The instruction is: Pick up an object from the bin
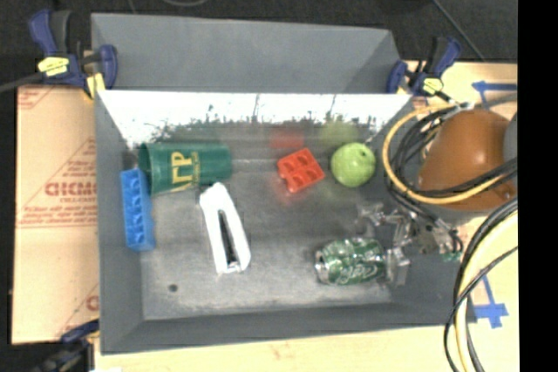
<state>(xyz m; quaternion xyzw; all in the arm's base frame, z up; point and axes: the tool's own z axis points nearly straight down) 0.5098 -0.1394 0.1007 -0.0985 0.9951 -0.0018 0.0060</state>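
Orange-brown domed cover [462,154] sits right of the green apple [353,164], ringed by looping yellow and black cables [390,154]. Hand [394,241], below-right of the apple: bare grey metal linkages, cluttered with small parts.

My arm enters from the right of the crushed green can [349,263]. My wrist, under its orange cover [462,154], sits above and right of that can, ringed by looped yellow and black cables [397,161]. My gripper [394,241] hangs low, just beside the can's right end.
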